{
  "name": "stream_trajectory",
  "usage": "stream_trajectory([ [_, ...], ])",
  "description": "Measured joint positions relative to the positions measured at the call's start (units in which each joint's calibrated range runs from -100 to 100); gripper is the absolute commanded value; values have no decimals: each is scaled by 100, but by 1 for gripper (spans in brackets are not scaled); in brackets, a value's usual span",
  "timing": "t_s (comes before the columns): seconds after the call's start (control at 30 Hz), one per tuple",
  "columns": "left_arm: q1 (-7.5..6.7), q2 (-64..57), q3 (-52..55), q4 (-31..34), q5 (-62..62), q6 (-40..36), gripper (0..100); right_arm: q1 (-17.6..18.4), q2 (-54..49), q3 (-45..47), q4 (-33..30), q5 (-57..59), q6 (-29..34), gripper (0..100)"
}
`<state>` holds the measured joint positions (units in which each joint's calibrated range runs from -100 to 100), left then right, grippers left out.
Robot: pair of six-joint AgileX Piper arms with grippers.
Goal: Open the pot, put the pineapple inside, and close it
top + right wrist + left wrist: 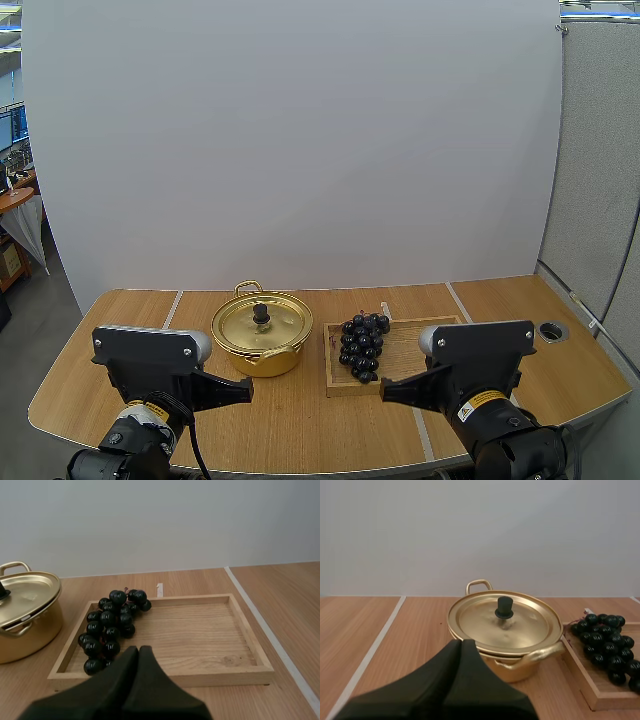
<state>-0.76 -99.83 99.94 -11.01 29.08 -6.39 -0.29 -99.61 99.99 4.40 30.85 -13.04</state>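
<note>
- Looking down from the high view, the left gripper [247, 386] and right gripper [384, 392] are both hovering clenched and empty. The pot [265, 362] is sitting with its lid [280, 325] on, just beside the tray [415, 345] holding the grapes [364, 345].
- Facing the pot, the left wrist view is showing a small black knob [504, 608] on the lid. It is probably the surest hold, since the thin metal is looking light and slippery.
- Facing the tray, the right wrist view is showing the grapes lying at the pot-side end. They are looking soft and loose, so a gentle pinch seems safest.

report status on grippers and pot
Grippers: left gripper shut, right gripper shut, both empty. The pot closed, lid on. The grapes on wooden tray beside it. Only the lid in the way.
</note>
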Motion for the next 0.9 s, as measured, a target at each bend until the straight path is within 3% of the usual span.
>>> stream_trajectory([
  [0.9, 86, 0, 0, 33, 221, -109, 0, 0, 0, 0, -236, 17, 0, 0],
])
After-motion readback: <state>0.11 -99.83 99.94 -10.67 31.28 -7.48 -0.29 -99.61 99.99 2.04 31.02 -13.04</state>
